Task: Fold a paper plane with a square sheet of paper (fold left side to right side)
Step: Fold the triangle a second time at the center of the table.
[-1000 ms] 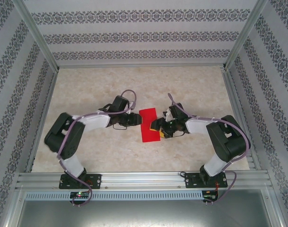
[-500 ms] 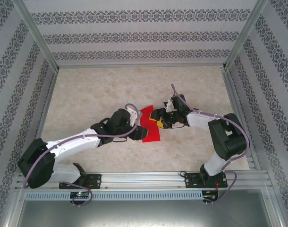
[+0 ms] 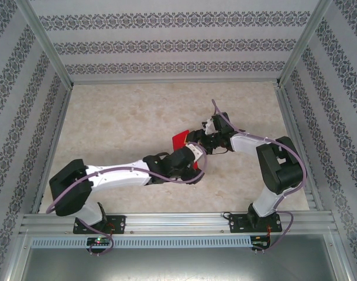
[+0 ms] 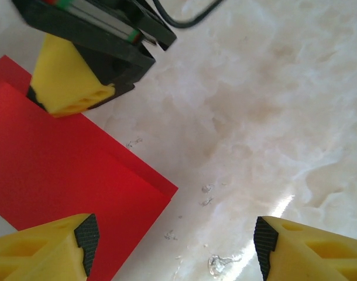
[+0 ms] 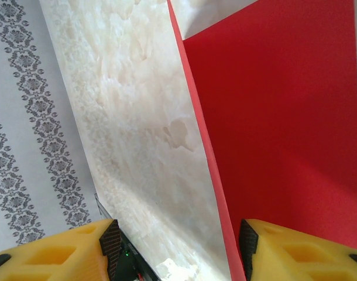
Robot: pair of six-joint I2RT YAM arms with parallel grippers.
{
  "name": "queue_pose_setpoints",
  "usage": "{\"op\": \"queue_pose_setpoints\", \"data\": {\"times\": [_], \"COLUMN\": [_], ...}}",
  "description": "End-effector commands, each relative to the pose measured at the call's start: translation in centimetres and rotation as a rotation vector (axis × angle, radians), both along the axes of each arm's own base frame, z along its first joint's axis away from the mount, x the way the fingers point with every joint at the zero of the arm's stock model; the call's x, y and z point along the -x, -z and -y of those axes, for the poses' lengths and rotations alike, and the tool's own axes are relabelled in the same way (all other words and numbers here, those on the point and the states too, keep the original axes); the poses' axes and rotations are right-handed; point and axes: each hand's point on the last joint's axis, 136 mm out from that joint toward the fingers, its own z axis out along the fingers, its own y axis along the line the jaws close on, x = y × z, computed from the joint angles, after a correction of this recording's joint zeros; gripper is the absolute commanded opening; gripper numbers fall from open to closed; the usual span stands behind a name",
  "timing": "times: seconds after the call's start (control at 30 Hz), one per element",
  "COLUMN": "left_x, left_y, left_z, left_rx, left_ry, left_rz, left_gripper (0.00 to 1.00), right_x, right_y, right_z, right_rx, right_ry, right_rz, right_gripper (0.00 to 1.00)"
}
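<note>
A pale marbled surface [image 3: 114, 117] carries the square sheet of paper [image 4: 61, 164] near its middle, red side up, two layers showing. The left claw [image 4: 172, 234] hangs released, one finger over the sheet's near edge. The right claw [image 5: 175, 240], fingers parted, sets a yellow fingertip [image 4: 70, 88] at the far edge.

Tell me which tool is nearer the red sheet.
Right, narrowly. The right tool has one finger at the edge of the sheet. The left tool stands open, one finger over the red, the other over bare table; contact unclear.
</note>
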Motion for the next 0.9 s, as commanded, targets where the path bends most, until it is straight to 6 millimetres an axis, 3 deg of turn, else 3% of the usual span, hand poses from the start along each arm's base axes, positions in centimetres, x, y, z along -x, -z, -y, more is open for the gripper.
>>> {"op": "queue_pose_setpoints", "data": {"times": [0.0, 0.17, 0.33, 0.53, 0.63, 0.87], "left_x": [-0.1, -1.0, -2.1, -1.8, -1.7, -1.5], "left_y": [1.2, 2.9, 3.4, 4.1, 4.2, 4.1], "left_z": [-0.5, -0.9, -1.2, -0.6, -0.7, -0.7], "left_rx": [-0.153, -0.282, -0.404, -0.453, -0.454, -0.437], "left_ry": [-0.002, -0.052, -0.095, -0.073, -0.072, -0.066], "left_rz": [0.058, 0.098, 0.170, 0.186, 0.183, 0.174], "left_gripper": [0.74, 0.75, 0.77, 0.75, 0.67, 0.36], "right_x": [-0.4, -0.2, -0.2, -0.2, -0.1, -0.1], "right_y": [-0.4, -0.1, 0.0, 0.1, 0.2, 0.3], "right_z": [-0.1, 0.0, 0.0, 0.1, 0.1, 0.4], "right_rx": [-0.014, -0.009, -0.007, -0.001, 0.004, 0.023], "right_ry": [-0.012, -0.011, -0.008, -0.011, -0.011, -0.008], "right_rz": [0.000, -0.006, -0.009, -0.008, -0.009, -0.005], "right_gripper": [0.57, 0.58, 0.58, 0.57, 0.58, 0.58]}}
